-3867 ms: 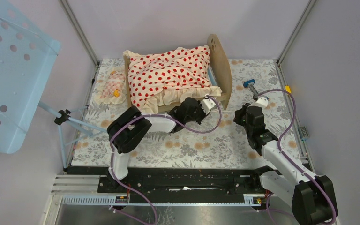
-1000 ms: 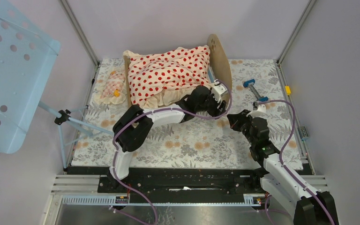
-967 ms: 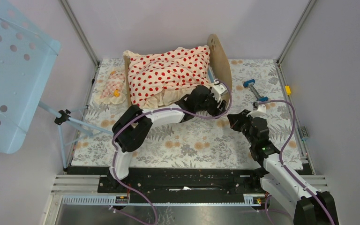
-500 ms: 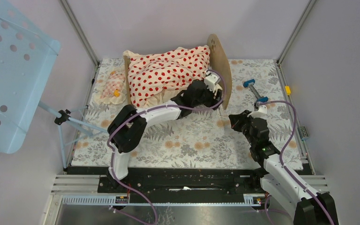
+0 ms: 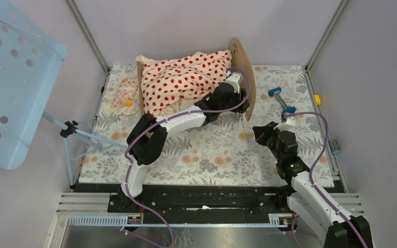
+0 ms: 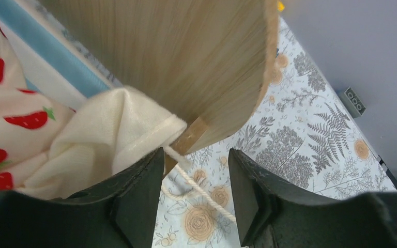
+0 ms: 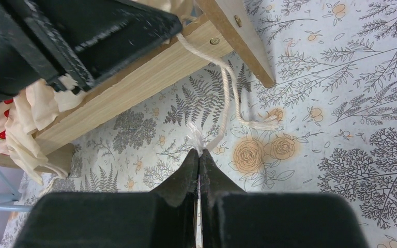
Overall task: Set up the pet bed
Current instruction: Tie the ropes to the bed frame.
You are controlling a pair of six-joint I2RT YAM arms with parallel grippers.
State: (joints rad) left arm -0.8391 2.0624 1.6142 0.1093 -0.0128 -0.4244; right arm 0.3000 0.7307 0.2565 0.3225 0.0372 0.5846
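Pet bed sits far-centre on table, long axis left-right, headboard at right. Left arm stretched out long, left gripper at the headboard corner, farther than right gripper.
Left wrist: jaws half apart, gripping nothing; blanket corner touches one finger, cord dangles between.
Right wrist: jaws shut, frayed cord end at tips; can't tell if pinched.

Pet bed: light-wood frame, upright on legs, rear centre. Rounded headboard at right end, small cutouts near top; low footboard left; blue-and-white striped mattress edge showing beside headboard.
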